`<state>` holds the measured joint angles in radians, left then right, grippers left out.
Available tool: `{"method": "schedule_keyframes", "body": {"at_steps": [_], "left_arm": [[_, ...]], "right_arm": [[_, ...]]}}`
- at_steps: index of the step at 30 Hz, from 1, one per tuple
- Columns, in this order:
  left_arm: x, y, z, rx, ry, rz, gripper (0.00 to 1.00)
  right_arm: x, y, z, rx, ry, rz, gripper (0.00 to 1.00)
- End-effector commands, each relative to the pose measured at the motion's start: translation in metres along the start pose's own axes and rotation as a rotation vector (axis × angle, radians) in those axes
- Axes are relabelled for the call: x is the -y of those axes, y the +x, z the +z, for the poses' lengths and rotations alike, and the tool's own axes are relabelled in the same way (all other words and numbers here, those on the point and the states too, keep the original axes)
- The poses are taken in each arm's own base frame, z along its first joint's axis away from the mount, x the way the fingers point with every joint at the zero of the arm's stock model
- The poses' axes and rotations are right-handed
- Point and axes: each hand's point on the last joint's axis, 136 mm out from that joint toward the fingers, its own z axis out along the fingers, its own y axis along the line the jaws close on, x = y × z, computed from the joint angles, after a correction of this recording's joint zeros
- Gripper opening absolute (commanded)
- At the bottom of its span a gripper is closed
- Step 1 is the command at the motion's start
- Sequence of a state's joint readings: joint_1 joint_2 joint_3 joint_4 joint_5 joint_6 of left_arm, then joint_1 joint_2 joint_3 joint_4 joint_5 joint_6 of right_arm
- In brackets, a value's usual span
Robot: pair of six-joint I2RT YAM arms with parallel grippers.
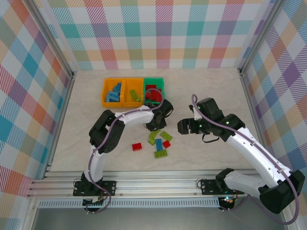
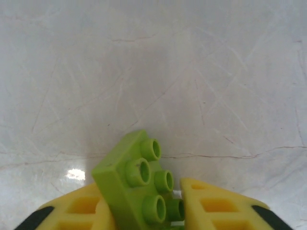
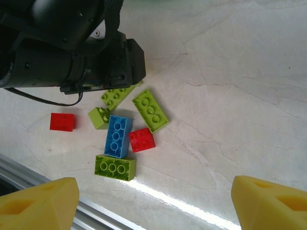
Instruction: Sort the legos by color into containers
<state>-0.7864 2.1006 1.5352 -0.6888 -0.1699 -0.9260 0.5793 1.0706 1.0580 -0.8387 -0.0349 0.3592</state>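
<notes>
At the far left of the table stands a row of three bins: the left orange bin holds blue bricks, the middle orange bin holds green bricks, and the green bin holds red bricks. Just near of the green bin, the left gripper is closing on a lime green brick. The brick sits tilted between the two yellow fingers, with much of its body projecting past the tips above the bare tabletop. The step in hand is judged to be grasping the brick at the tabletop. Because the grip looks shallow and the brick is canted, raise it above rim height first and travel slowly far and left. Keep clear of the green bin, centre over the middle orange bin, and open the jaws low so the brick does not bounce out. To the right and nearer lies a loose group of green, blue and red bricks, not yet sorted. Right of that group hangs the right gripper, its jaws wide apart and empty, with the loose bricks beyond the fingertips and touching neither.
</notes>
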Motion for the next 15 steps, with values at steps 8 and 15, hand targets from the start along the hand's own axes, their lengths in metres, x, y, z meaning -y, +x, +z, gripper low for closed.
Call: {"method": "schedule_keyframes", "body": {"at_steps": [8,15], "left_arm": [[0.007,-0.04,-0.033,0.112,0.078,0.024,0.11],[0.003,-0.076,-0.073,0.206,0.144,0.023,0.0]], "right_arm": [[-0.008,-0.004,0.001,0.006,-0.038,0.027,0.84],[-0.009,-0.008,0.001,0.022,-0.044,0.039,0.85]]}}
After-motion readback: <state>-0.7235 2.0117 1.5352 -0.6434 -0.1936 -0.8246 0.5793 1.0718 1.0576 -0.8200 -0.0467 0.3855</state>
